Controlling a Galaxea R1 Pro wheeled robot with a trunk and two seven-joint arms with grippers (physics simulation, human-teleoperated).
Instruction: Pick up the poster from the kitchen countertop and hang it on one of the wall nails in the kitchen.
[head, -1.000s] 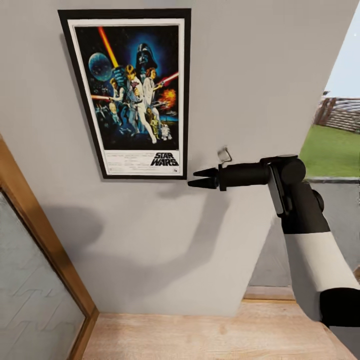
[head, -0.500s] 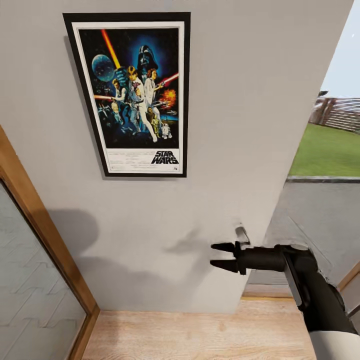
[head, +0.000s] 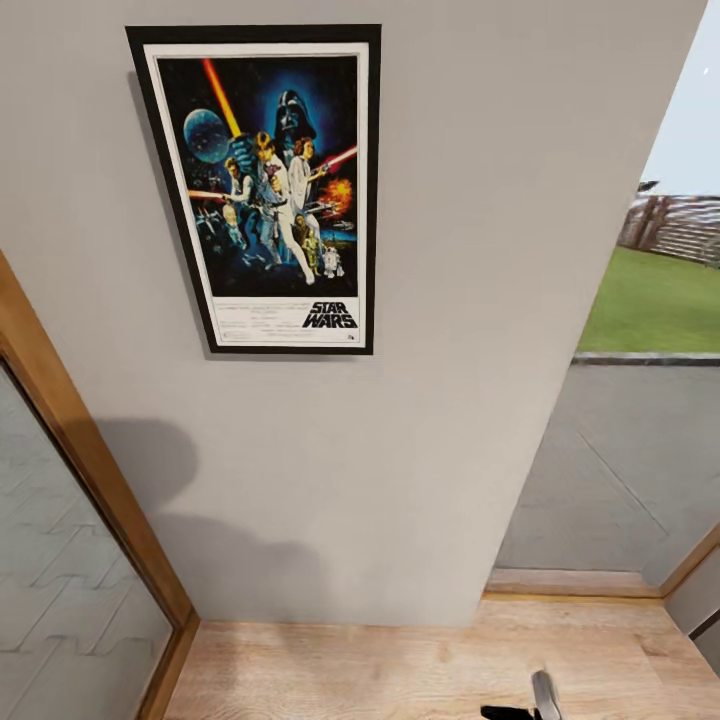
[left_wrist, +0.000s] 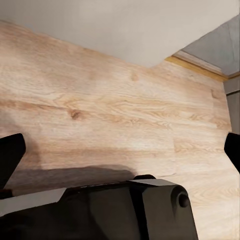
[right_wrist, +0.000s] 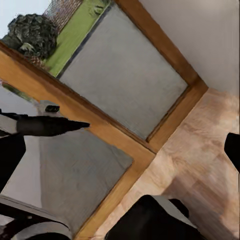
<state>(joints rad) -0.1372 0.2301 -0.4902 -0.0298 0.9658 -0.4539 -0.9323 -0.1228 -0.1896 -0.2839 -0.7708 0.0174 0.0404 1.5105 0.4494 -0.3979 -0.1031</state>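
The grey wall (head: 450, 300) is the landmark. The poster (head: 265, 190) hangs flat and upright against its upper left part, black frame on the plaster, the "STAR WARS" title at the bottom.

Below the wall lies the light wooden floor (head: 400, 665). To the wall's left stands a wood-framed glass panel (head: 60, 560); to its right a grey paved area (head: 630, 470) and green grass (head: 655, 300) lie outdoors.

In the left wrist view, the left hand (left_wrist: 120, 150) hangs over the floor near the foot of the wall, its two fingers (left_wrist: 10, 155) spread wide with nothing between them.

In the right wrist view, the right hand faces the wooden door frame (right_wrist: 125, 145) beside the wall; its two fingers show at the left and right edges, spread wide with nothing held between them.

At the bottom of the head view, a dark tip (head: 535, 705) sits over the floor.
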